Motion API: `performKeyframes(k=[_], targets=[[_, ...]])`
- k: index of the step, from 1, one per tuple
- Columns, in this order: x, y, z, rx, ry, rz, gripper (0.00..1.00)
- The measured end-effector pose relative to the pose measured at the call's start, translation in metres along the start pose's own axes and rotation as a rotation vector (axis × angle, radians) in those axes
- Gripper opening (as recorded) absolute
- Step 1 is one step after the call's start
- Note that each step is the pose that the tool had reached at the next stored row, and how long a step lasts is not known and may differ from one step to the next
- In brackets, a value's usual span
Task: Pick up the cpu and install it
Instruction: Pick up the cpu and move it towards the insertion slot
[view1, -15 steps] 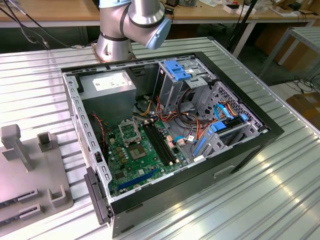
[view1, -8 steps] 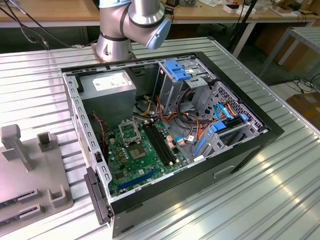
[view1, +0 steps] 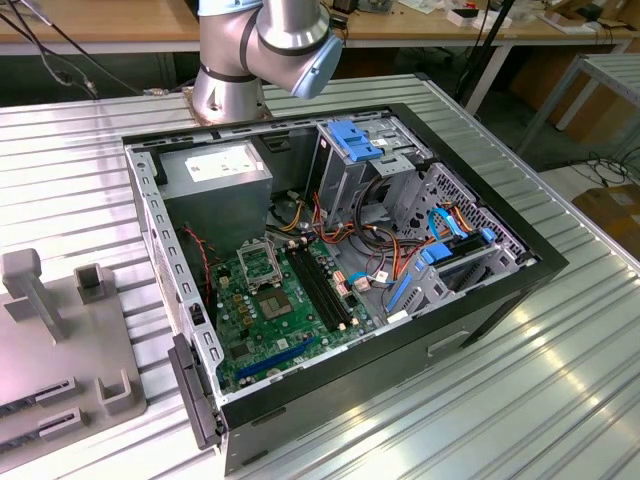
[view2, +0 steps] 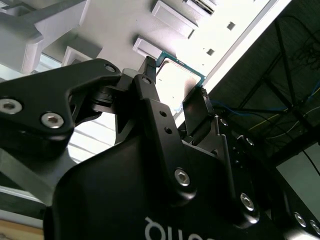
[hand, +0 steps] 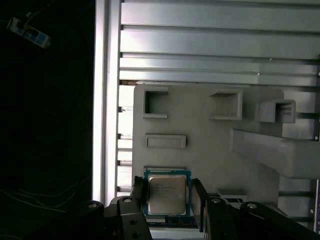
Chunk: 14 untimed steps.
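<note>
The cpu (hand: 167, 194) is a small square chip with a silvery face and a green rim. It sits between the two black fingers of my gripper (hand: 168, 196), which is shut on it and holds it in the air above the grey fixture plate (hand: 200, 125). In the second wrist view the cpu (view2: 176, 79) shows bright between the fingertips of the gripper (view2: 175, 82). In the exterior view the open computer case (view1: 500, 290) lies on the table with the green motherboard (view1: 285, 330) inside, and the metal-framed socket (view1: 262, 262) is on that board.
The grey fixture plate (view1: 60, 340) with raised blocks and pockets lies at the exterior view's left, beside the case. The arm's base (view1: 230, 90) stands behind the case. Inside the case are a power supply (view1: 215, 170), blue drive brackets (view1: 355, 140) and bundled cables (view1: 400, 250).
</note>
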<state>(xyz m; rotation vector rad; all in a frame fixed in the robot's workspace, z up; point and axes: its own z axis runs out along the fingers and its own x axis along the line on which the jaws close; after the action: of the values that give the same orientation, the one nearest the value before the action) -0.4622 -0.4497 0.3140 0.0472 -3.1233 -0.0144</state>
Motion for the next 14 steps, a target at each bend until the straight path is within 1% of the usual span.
performKeyframes(k=[7,14], targets=[[0.0,0.0,-0.0019,0.0,0.0001,0.0,0.47],[0.0,0.0001,-0.0054,0.0,0.0006,0.0,0.47]])
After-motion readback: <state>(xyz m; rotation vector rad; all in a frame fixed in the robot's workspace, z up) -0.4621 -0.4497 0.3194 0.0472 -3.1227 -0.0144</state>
